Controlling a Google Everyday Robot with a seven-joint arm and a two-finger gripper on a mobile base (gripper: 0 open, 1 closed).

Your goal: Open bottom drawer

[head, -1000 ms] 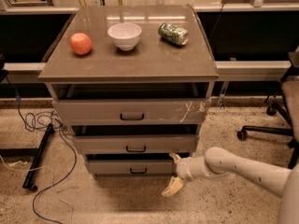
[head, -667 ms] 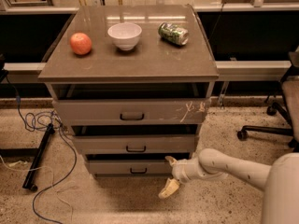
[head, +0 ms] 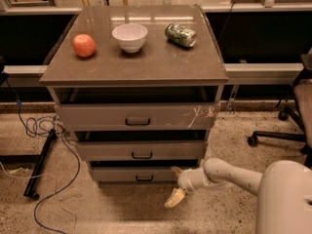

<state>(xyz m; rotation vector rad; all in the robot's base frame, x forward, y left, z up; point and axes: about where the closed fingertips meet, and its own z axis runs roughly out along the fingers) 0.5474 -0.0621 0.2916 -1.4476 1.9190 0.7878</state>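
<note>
The bottom drawer (head: 122, 174) is the narrowest of three grey-brown drawers, low in the cabinet, with a small dark bar handle (head: 144, 178) at its centre. My gripper (head: 176, 185) is at the drawer's right end, close in front of its face and to the right of the handle. Its two tan fingers (head: 174, 198) are spread apart, one up near the drawer front and one hanging lower over the floor. It holds nothing. The white arm reaches in from the lower right.
The cabinet top (head: 161, 62) carries a red apple (head: 84, 45), a white bowl (head: 129, 36) and a green can (head: 180, 35). The wide top drawer (head: 97, 116) and middle drawer (head: 102, 151) sit above. Cables (head: 44, 130) and a stand leg (head: 40, 162) lie left; an office chair (head: 292, 116) stands right.
My arm has moved down, keeping the gripper close to the right end of the bottom drawer. The drawers have not moved.
</note>
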